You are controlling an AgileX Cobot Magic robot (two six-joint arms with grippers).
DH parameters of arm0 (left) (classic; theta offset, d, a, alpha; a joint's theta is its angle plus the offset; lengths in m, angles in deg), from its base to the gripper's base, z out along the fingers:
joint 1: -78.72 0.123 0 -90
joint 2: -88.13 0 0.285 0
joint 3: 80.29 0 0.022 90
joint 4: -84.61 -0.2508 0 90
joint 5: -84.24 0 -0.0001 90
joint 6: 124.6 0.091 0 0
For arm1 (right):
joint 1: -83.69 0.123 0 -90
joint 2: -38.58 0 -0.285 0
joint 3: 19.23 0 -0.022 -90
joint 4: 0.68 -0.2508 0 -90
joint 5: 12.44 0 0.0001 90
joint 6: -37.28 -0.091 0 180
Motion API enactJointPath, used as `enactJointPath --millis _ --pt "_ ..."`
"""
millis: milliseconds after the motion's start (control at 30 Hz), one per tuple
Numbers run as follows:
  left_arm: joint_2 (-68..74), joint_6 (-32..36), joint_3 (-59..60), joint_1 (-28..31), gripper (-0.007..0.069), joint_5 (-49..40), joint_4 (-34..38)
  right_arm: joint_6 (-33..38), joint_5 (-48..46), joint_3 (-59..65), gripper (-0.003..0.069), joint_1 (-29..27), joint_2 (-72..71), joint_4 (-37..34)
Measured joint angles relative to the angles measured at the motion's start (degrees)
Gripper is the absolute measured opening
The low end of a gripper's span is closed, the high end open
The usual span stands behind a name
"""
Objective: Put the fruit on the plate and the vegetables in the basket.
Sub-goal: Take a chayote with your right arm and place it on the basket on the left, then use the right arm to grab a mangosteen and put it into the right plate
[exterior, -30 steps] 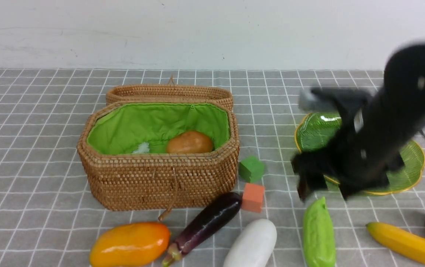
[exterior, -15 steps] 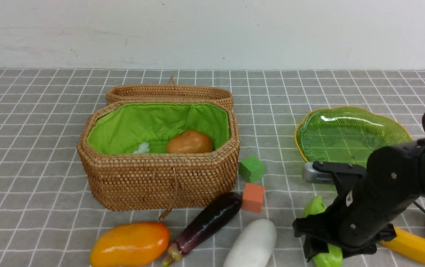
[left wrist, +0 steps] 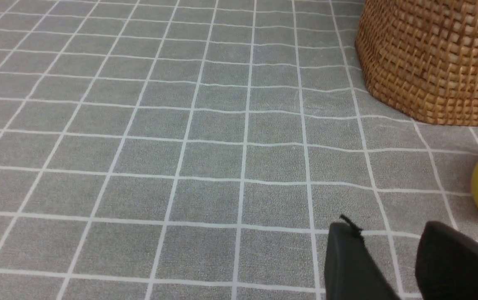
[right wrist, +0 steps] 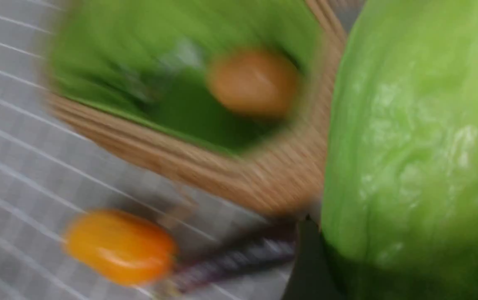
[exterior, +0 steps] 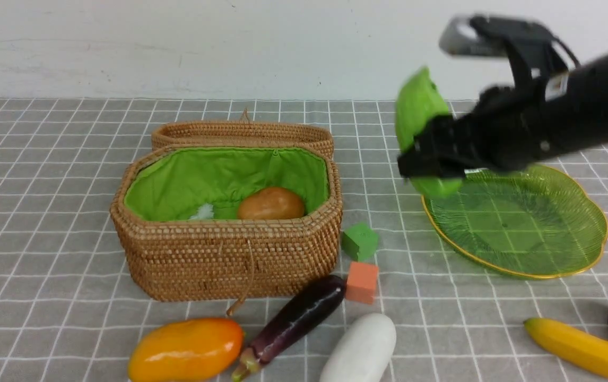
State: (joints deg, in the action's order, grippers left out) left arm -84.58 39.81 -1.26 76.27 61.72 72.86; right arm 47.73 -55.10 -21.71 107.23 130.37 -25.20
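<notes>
Right gripper [exterior: 431, 154]: clamped on the green pod [exterior: 422, 119], raised near the plate [exterior: 527, 223]
Pod's handling: probably light, firm, slick when glossy; best held mid-body
Left gripper [left wrist: 385, 266]: jaws parted
Basket [exterior: 229, 260]: farther left, potato [exterior: 271, 203] inside

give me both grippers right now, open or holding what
Left gripper: open, nothing held.
Right gripper: closed on the wrinkled green pod.

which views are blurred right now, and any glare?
Front view: right arm and held pod motion-blurred, basket sharp, soft glare on mango. Left wrist view: mat crisp, no strong glare. Right wrist view: basket, potato and eggplant smeared, pod clearer, with white highlights on its skin.
</notes>
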Motion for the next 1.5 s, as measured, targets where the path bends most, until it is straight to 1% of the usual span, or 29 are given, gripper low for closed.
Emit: enactJointPath --millis 33,133,200,233,267,367,400,467,500,533,567,600,700,767,900,1033,1067,1100,1133,1167,1200,1267,1333,1400,1467,1500 --pt "0.00 0.00 0.00 0.00 0.0239 0.00 0.00 4.26 -1.41 -3.80 0.0446 0.00 1.64 -4.12" --pt "0.00 0.00 0.00 0.00 0.0239 0.00 0.00 11.35 -4.34 -12.08 0.0446 0.74 6.34 -11.17" --pt "0.00 0.00 0.00 0.00 0.0239 0.00 0.00 16.60 -6.53 -18.58 0.0446 2.85 12.35 -16.21" --pt "0.00 0.00 0.00 0.00 0.0239 0.00 0.00 17.33 -6.74 -19.52 0.0446 3.27 13.43 -16.93" --pt "0.00 0.00 0.00 0.00 0.0239 0.00 0.00 18.42 -7.42 -23.76 0.0446 5.29 18.97 -17.48" --pt "0.00 0.00 0.00 0.00 0.0239 0.00 0.00 17.92 -7.97 -28.98 0.0448 7.17 26.38 -16.52" --pt "0.00 0.00 0.00 0.00 0.0239 0.00 0.00 17.78 -7.97 -29.32 0.0452 7.24 26.85 -16.42" --pt "0.00 0.00 0.00 0.00 0.0239 0.00 0.00 16.24 -8.08 -31.90 0.0481 7.48 30.33 -15.72" --pt "0.00 0.00 0.00 0.00 0.0239 0.00 0.00 13.54 -8.08 -34.18 0.0561 7.42 33.26 -14.77" --pt "0.00 0.00 0.00 0.00 0.0239 0.00 0.00 13.54 -8.08 -34.39 0.0561 7.36 33.52 -14.77" --pt "0.00 0.00 0.00 0.00 0.0239 0.00 0.00 11.80 -8.33 -35.50 0.0636 7.07 34.91 -13.97" --pt "0.00 0.00 0.00 0.00 0.0239 0.00 0.00 11.38 -8.90 -35.76 0.0659 6.90 35.44 -13.74" --pt "0.00 0.00 0.00 0.00 0.0239 0.00 0.00 10.94 -11.00 -36.08 0.0675 6.77 35.55 -13.47" --pt "0.00 0.00 0.00 0.00 0.0239 0.00 0.00 10.61 -12.70 -36.28 0.0666 6.77 35.28 -12.70" --pt "0.00 0.00 0.00 0.00 0.0239 0.00 0.00 8.65 -15.68 -34.49 0.0636 6.77 32.75 -8.59" --pt "0.00 0.00 0.00 0.00 0.0239 0.00 0.00 3.64 -16.61 -25.81 0.0600 6.42 21.21 3.72" --pt "0.00 0.00 0.00 0.00 0.0239 0.00 0.00 1.16 -16.76 -22.18 0.0597 6.02 16.92 6.74" --pt "0.00 0.00 0.00 0.00 0.0239 0.00 0.00 0.18 -16.76 -21.54 0.0596 5.78 16.20 8.00" --pt "0.00 0.00 0.00 0.00 0.0239 0.00 0.00 -4.75 -16.76 -16.12 0.0595 4.47 10.40 12.83" --pt "0.00 0.00 0.00 0.00 0.0239 0.00 0.00 -5.45 -16.76 -14.71 0.0595 4.28 9.67 13.44" --pt "0.00 0.00 0.00 0.00 0.0239 0.00 0.00 -10.45 -16.84 -9.75 0.0594 2.56 4.88 17.33" --pt "0.00 0.00 0.00 0.00 0.0239 0.00 0.00 -14.48 -17.29 -3.18 0.0594 -0.25 -1.27 21.65" --pt "0.00 0.00 0.00 0.00 0.0239 0.00 0.00 -13.89 -17.62 3.45 0.0592 -2.64 -6.00 25.71" --pt "0.00 0.00 0.00 0.00 0.0239 0.00 0.00 -9.03 -17.62 11.07 0.0592 -5.12 -10.61 28.74" --pt "0.00 0.00 0.00 0.00 0.0239 0.00 0.00 -3.33 -17.60 16.82 0.0592 -6.73 -13.19 30.15" --pt "0.00 0.00 0.00 0.00 0.0239 0.00 0.00 -2.79 -17.60 17.32 0.0592 -6.73 -13.19 30.27"
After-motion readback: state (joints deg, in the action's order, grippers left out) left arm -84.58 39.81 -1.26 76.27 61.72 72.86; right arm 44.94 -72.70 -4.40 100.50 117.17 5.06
